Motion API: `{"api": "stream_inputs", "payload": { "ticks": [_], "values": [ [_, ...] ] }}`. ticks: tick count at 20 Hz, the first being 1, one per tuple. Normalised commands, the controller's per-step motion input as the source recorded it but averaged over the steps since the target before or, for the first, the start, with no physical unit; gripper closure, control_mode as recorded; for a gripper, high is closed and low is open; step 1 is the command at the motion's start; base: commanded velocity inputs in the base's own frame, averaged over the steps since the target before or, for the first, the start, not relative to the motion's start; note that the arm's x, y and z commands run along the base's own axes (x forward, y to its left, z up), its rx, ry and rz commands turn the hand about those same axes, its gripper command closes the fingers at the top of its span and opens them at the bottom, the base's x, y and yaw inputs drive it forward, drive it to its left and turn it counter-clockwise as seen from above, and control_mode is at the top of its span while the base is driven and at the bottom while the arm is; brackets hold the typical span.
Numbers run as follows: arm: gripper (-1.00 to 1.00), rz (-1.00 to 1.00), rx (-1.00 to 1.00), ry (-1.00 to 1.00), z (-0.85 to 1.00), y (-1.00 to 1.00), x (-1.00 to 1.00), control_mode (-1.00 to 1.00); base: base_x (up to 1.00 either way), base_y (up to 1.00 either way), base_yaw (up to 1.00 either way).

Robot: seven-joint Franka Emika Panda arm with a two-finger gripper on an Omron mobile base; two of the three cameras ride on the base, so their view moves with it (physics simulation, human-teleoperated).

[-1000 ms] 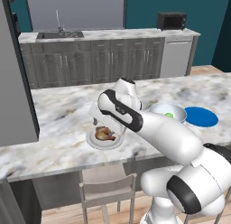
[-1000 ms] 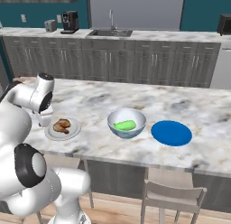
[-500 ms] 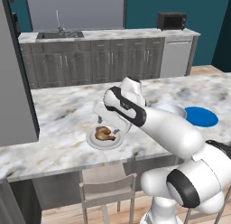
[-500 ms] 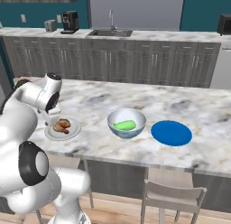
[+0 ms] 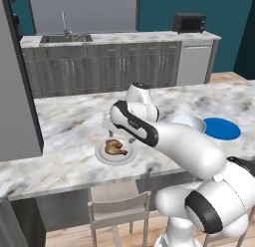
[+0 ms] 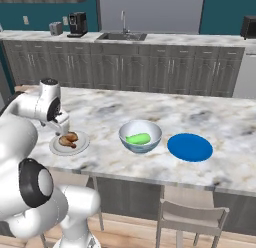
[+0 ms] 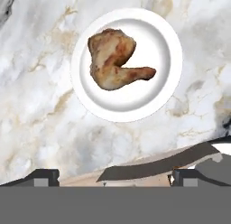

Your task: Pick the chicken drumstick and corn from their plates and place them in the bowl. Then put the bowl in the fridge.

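Since the earlier frames the arm has shifted only slightly, and its hand still stands over the white plate. The pincer (image 7: 115,175) hangs above that plate with its jaws spread wide and nothing between them. In the left base view the pincer (image 5: 115,134) sits just above and slightly behind the meat, apart from it.

Outward from the pincer, the chicken drumstick (image 7: 116,59) lies on the white plate (image 7: 169,78); in the hand view it is ahead of the fingertips, not yet centred between them. Its thick end points to the upper left of that view and the thin bone end runs out to the right, so the long axis lies roughly across the view, in line with the gap between the two fingertips. By my judgement the hand needs to advance over the plate and probably turn at the wrist before descending, so the jaws close across the meat.

The corn (image 6: 138,139) already lies in the bowl (image 6: 152,129), to the right of the white plate. The blue plate (image 6: 190,147) beyond it stands bare.
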Motion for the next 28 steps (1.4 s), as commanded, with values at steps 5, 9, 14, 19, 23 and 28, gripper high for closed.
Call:
{"api": "stream_inputs", "payload": {
  "ticks": [5, 9, 14, 19, 23, 28],
  "values": [
    [-1.00, 0.39, -0.14, -0.17, 0.00, -0.11, 0.00, -1.00, 0.00, 0.00, 0.00],
    [-1.00, 0.44, -0.13, -0.02, -0.02, -0.17, 0.04, -1.00, 0.00, 0.00, 0.00],
    [-1.00, 0.46, -0.14, 0.05, -0.04, -0.19, 0.13, -1.00, 0.00, 0.00, 0.00],
    [-1.00, 0.32, -0.06, 0.12, -0.12, -0.02, 0.26, -1.00, 0.00, 0.00, 0.00],
    [-1.00, 0.10, -0.03, 0.07, -0.16, 0.12, 0.29, -1.00, 0.00, 0.00, 0.00],
    [-1.00, 0.02, -0.05, 0.04, -0.25, 0.08, 0.09, -1.00, 0.00, 0.00, 0.00]
  ]
}}
